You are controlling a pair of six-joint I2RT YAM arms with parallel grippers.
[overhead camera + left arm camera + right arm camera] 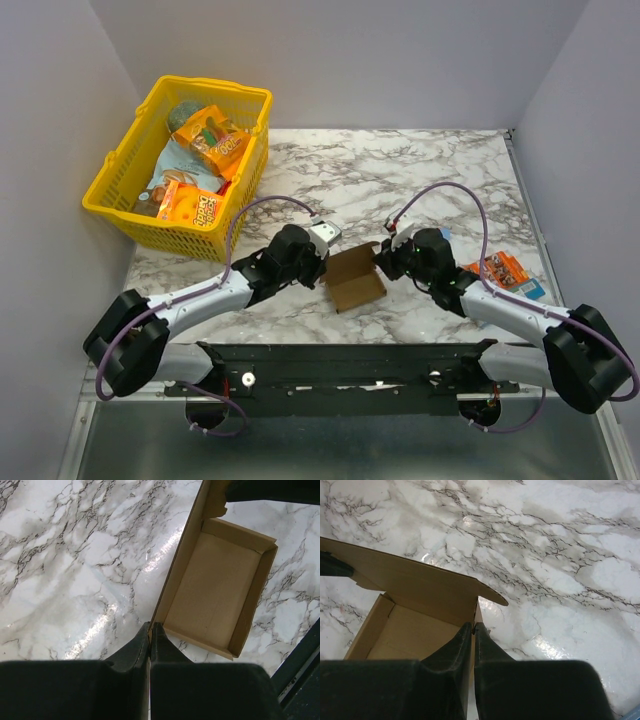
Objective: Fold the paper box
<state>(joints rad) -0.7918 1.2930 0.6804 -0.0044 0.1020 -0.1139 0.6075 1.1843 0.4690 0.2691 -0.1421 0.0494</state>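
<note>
The paper box [357, 285] is plain matte brown cardboard with no print. It lies open as a shallow rectangular tray at the middle of the overhead frame, on the glossy grey-veined marble table [420, 170]. The left claw [150, 626] is pinched narrow on the thin edge of one long wall. The right claw [473, 627] is pinched likewise below a raised flap, whose rounded corner the right wrist view shows. At upper left, a yellow lattice plastic basket [160, 232] holds orange packets [215, 140] with lettering too small to read.

Lab test booth (plain grey walls [350, 50]) enclosing marble tabletop [400, 170].
</note>
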